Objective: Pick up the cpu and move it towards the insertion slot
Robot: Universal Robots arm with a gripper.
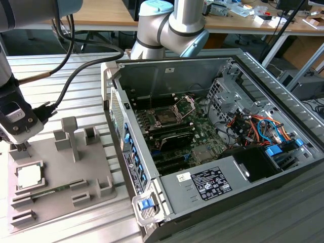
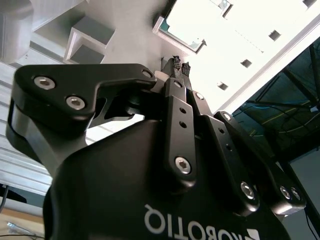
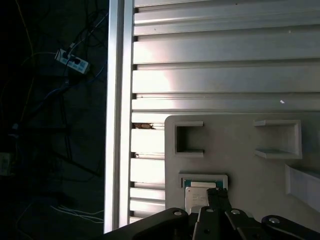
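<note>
The cpu (image 1: 28,174) lies flat in a pocket of the grey fixture plate (image 1: 61,192), at the exterior view's left. It is a silvery-white square, and the first wrist view shows the cpu (image 3: 196,196) with a green rim. My gripper (image 1: 20,148) hangs just over the pocket's far edge, fingers pressed together with nothing between them. In the first wrist view the gripper (image 3: 216,194) overlaps the chip's side. The second wrist view shows the gripper (image 2: 181,64) with its tips together. The insertion slot (image 1: 165,117) sits on the motherboard inside the open computer case, its metal bracket (image 1: 185,105) raised.
The open case (image 1: 238,167) fills the exterior view's right, its side wall (image 1: 126,147) standing between fixture and motherboard. Upright grey posts (image 1: 70,134) rise from the fixture plate. Black cables (image 1: 76,76) trail over the slatted aluminium table (image 1: 50,81). The table edge (image 3: 120,125) runs beside the fixture.
</note>
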